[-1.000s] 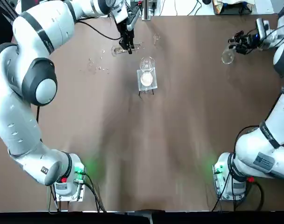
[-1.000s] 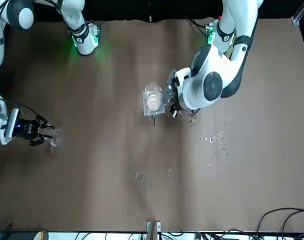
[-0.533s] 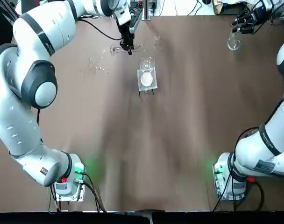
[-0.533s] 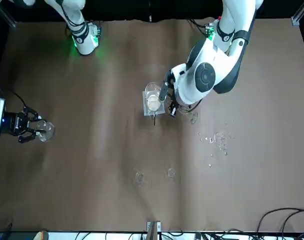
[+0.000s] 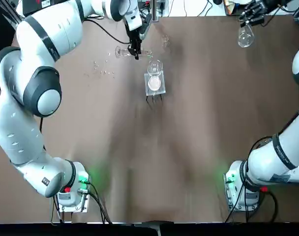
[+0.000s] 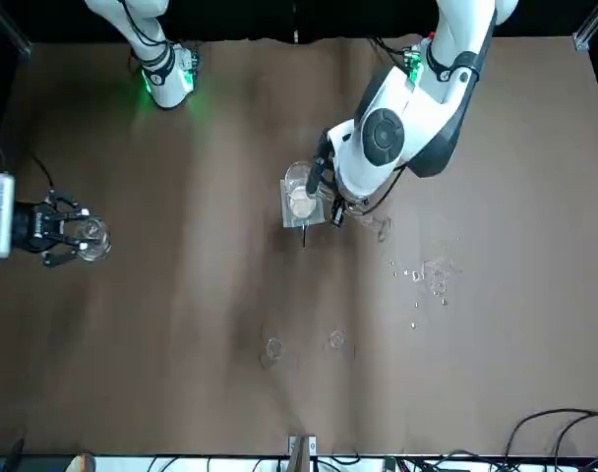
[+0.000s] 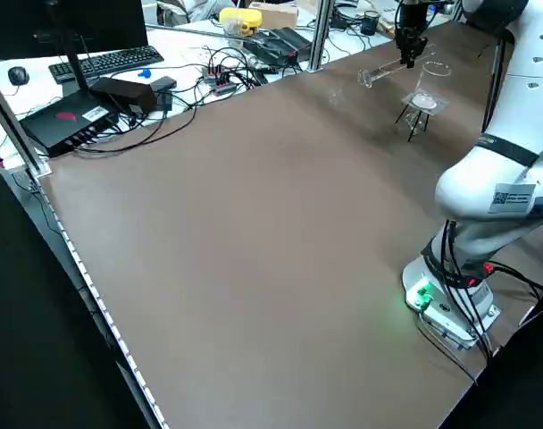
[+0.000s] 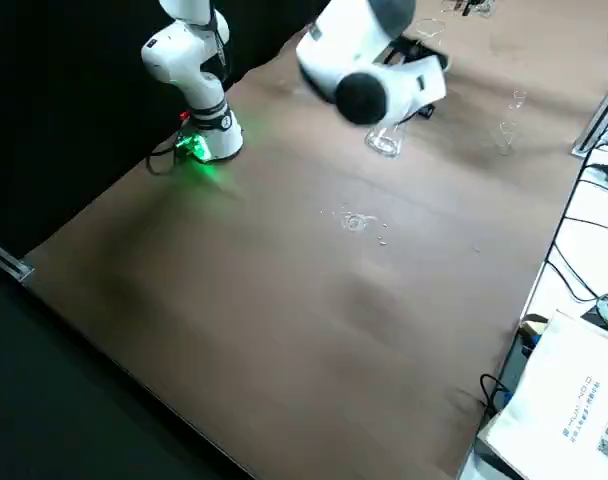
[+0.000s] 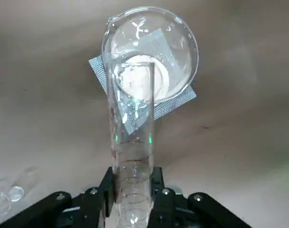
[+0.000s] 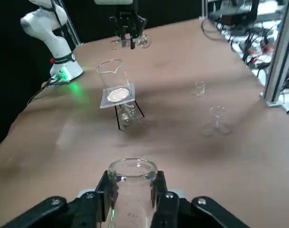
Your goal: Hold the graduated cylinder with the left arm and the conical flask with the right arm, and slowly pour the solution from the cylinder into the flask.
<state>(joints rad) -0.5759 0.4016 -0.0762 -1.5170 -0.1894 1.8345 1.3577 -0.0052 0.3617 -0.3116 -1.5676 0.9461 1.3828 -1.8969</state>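
Left wrist view: fingers (image 9: 102, 192) clamped around graduated cylinder (image 9: 131, 142).

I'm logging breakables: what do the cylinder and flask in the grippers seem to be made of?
Graduated cylinder: clear glass by its look, since the mesh shows through it, with printed rings and bright glints. Conical flask: likely the same clear, glossy glass, with a thick rounded rim; clear plastic can't be ruled out.

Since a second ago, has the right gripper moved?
Yes. The right gripper, holding the flask, moved toward the table's far edge, away from the robot's bases.
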